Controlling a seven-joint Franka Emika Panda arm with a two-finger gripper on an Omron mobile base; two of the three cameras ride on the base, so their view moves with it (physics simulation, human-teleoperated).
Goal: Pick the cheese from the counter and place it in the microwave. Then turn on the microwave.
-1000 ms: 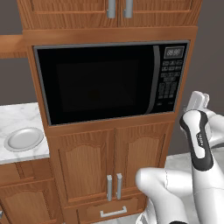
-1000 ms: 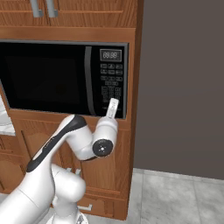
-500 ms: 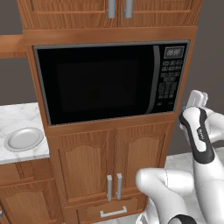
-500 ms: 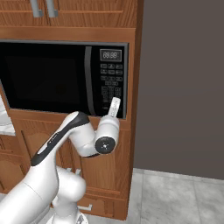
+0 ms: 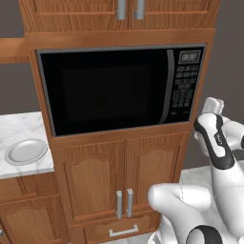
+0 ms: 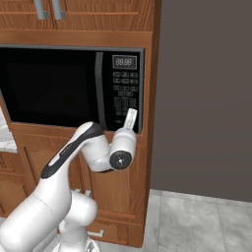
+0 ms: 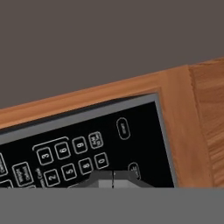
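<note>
I cannot make out the cheese anywhere: the microwave (image 5: 119, 90) has its door closed, and the dark glass hides whatever is inside. My gripper (image 7: 113, 180) is pressed together, the two tips meeting at the low edge of the hand view right in front of the button panel (image 7: 83, 153), just beside the round keys; whether they touch a key I cannot tell, since the tips are cut off there. In the right base view my gripper (image 6: 130, 118) points up at the lower part of the panel, just right of the curved handle (image 6: 101, 88), and my own wrist covers the panel's bottom corner. In the left base view my arm blocks the lower right of the wooden frame, and the fingertips are hard to pick out. The small display (image 6: 124, 62) shows digits too blurred to read. To the left, a grey plate (image 5: 25, 151) lies on the counter (image 5: 19, 126), near the picture's edge. Wooden cabinet doors (image 5: 124, 176) with silver handles stand below the microwave.
</note>
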